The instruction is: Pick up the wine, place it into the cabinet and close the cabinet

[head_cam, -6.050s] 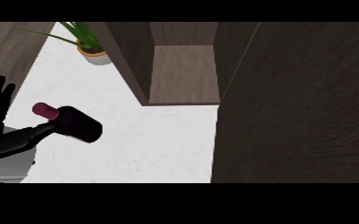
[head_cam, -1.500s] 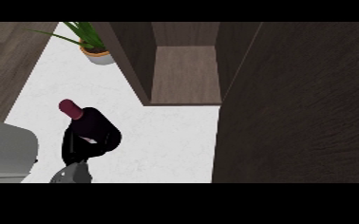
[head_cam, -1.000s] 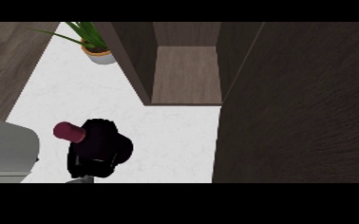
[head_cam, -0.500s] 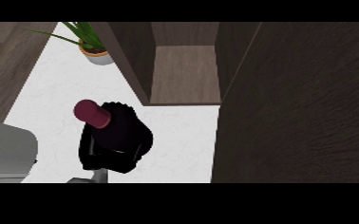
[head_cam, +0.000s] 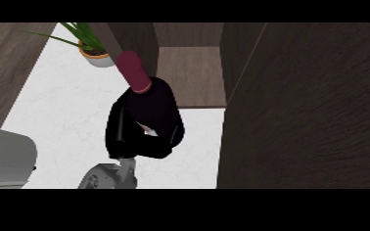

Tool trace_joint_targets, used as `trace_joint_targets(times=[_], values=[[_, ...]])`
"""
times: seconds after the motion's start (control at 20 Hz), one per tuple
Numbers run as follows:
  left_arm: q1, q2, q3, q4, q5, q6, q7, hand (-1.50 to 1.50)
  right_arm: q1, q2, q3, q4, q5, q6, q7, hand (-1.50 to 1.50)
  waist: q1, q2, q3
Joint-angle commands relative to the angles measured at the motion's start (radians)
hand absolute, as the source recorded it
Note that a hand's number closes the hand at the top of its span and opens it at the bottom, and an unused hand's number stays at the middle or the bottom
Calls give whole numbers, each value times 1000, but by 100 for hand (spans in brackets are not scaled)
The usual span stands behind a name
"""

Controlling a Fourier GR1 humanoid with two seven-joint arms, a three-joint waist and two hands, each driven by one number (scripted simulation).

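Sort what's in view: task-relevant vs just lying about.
Task-relevant:
- dark wine bottle with maroon neck
- black hand curled round the bottle; which hand is unclear
- open dark wood cabinet, with its door at the right

Just lying about:
- small potted green plant
- grey object at the lower left edge
- white speckled counter

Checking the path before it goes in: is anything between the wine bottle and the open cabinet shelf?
Nothing visible blocks it. The wine bottle, held in the hand, points its red top toward the cabinet's left side edge. The potted plant sits off to the left.
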Motion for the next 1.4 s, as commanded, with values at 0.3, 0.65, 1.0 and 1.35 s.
trace_joint_targets(times=[0.3,0.65,1.0,1.35], values=[[-204,0,8,206,15,124,17,150,68,-13,-30,-237,-127,9,104,-150,-9,2,-1],[-281,0,-92,413,107,225,-106,150,49,3,-30,-189,-131,27,72,-150,-18,5,-1],[-303,0,-84,540,198,186,-204,150,103,24,-23,-187,-147,51,45,-150,-17,5,-1],[-397,0,-35,721,349,103,-322,150,129,4,-47,-168,-158,96,-3,-150,-21,7,-1]])
